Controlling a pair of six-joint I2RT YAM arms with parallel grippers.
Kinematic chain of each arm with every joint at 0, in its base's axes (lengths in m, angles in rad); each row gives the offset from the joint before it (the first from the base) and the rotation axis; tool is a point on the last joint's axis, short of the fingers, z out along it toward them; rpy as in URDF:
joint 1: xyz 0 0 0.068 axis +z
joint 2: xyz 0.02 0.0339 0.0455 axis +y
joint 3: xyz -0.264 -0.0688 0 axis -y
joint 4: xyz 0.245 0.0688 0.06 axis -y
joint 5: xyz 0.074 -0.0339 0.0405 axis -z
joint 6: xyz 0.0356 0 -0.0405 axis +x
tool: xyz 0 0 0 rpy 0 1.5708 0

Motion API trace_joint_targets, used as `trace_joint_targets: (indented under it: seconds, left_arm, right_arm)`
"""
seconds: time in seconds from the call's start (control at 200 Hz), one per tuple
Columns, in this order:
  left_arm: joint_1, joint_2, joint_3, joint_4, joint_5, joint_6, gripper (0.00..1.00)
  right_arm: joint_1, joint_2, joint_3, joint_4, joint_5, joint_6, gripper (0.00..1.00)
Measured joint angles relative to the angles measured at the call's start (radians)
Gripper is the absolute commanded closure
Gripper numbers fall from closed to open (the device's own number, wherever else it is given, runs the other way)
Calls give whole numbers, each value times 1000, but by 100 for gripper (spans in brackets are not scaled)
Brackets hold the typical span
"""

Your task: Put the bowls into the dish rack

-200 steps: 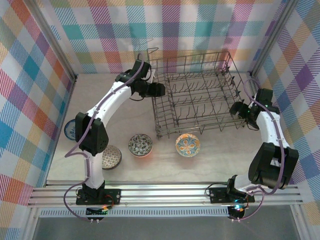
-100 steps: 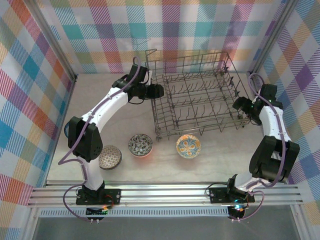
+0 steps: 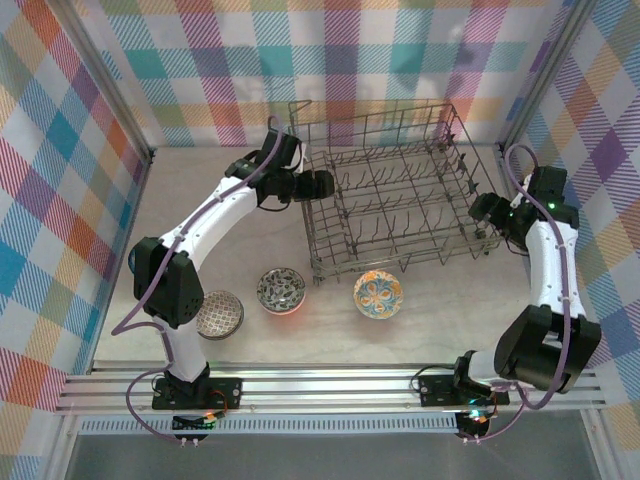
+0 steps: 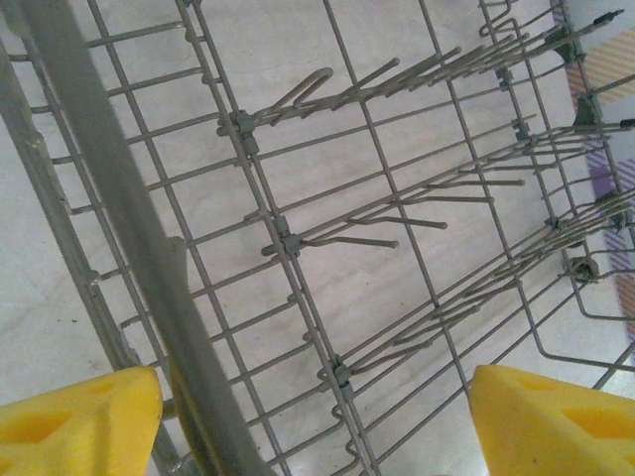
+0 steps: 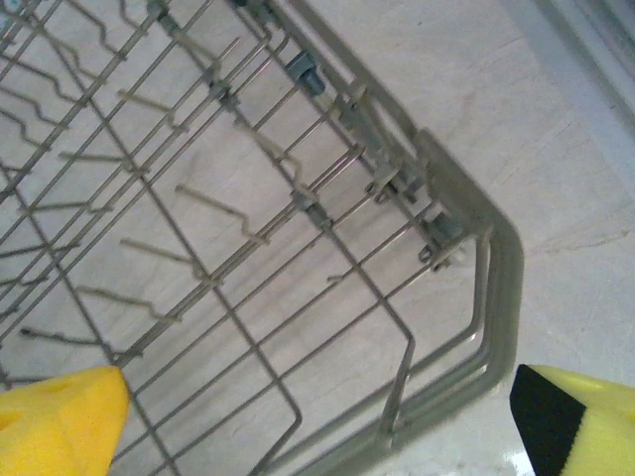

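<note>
The dish rack [image 3: 400,190] stands at the back right of the table with nothing in it. My left gripper [image 3: 316,184] is open at its left side, and in the left wrist view the rack's thick rim [image 4: 109,198] runs between the yellow fingers [image 4: 79,421] of that gripper [image 4: 317,416]. My right gripper [image 3: 486,210] is open at the rack's right side, astride a rounded corner of the rim [image 5: 496,288]. Three bowls lie in front of the rack: orange-yellow [image 3: 378,294], dark floral [image 3: 281,290], grey mosaic [image 3: 219,313]. A blue bowl [image 3: 132,262] peeks out behind the left arm.
Checked cloth walls close in the table on the left, back and right. The aluminium rail [image 3: 330,385] with the arm bases runs along the near edge. Bare tabletop [image 3: 200,215] lies left of the rack.
Both grippers have risen a little. The rack has shifted slightly. The left arm now hides most of the blue bowl.
</note>
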Motion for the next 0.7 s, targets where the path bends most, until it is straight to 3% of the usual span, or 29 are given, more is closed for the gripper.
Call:
trace_joint_targets:
  seconds: [0.32, 0.7]
  left_arm:
    - [36, 91, 208, -81, 10, 90, 16]
    - [36, 183, 244, -128, 85, 117, 34]
  right_arm:
    - [0, 33, -13, -94, -133, -8, 1]
    - [22, 92, -21, -77, -193, 57, 1]
